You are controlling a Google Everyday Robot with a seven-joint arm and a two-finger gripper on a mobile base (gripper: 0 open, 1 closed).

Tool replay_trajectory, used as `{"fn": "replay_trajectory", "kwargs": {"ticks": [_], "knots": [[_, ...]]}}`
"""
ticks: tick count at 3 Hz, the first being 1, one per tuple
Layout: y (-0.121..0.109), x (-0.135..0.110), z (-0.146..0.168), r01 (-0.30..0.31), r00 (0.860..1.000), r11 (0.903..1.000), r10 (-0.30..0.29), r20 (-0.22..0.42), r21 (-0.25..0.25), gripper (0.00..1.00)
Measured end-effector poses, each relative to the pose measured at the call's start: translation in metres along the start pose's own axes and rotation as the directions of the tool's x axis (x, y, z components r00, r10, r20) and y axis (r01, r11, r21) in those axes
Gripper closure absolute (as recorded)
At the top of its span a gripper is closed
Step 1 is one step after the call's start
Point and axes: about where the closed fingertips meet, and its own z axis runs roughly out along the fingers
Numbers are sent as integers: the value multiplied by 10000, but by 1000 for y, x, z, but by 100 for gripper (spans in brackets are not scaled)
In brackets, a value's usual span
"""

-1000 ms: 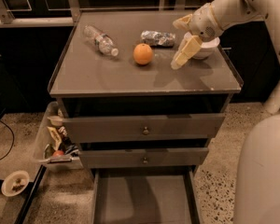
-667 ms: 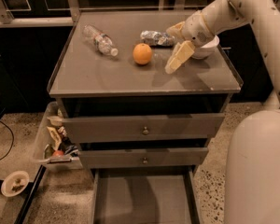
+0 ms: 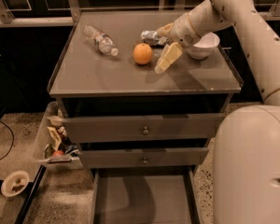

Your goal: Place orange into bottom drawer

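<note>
The orange (image 3: pixel 143 53) sits on the grey cabinet top (image 3: pixel 102 76), near its middle. My gripper (image 3: pixel 162 48) hangs just right of the orange, open, with one cream finger (image 3: pixel 167 59) pointing down-left and the other near the foil packet; it holds nothing. The bottom drawer (image 3: pixel 142 200) is pulled out at floor level, a flat grey tray with nothing in it.
A plastic bottle (image 3: pixel 100 40) lies at the top's back left. A crumpled foil packet (image 3: pixel 151 37) and a white bowl (image 3: pixel 203 45) are at the back right. Two shut drawers with knobs (image 3: pixel 145 130) face me. A clutter bin (image 3: pixel 53 141) stands at the left.
My gripper has moved left across the cabinet top, from in front of the bowl to close beside the orange. The orange has not moved.
</note>
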Motion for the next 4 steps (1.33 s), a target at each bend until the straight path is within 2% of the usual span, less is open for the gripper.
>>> {"fn": "replay_trajectory", "kwargs": {"ticks": [4], "knots": [[-1,-22,53,250,9994,9955,-225,276,-910,0]]}}
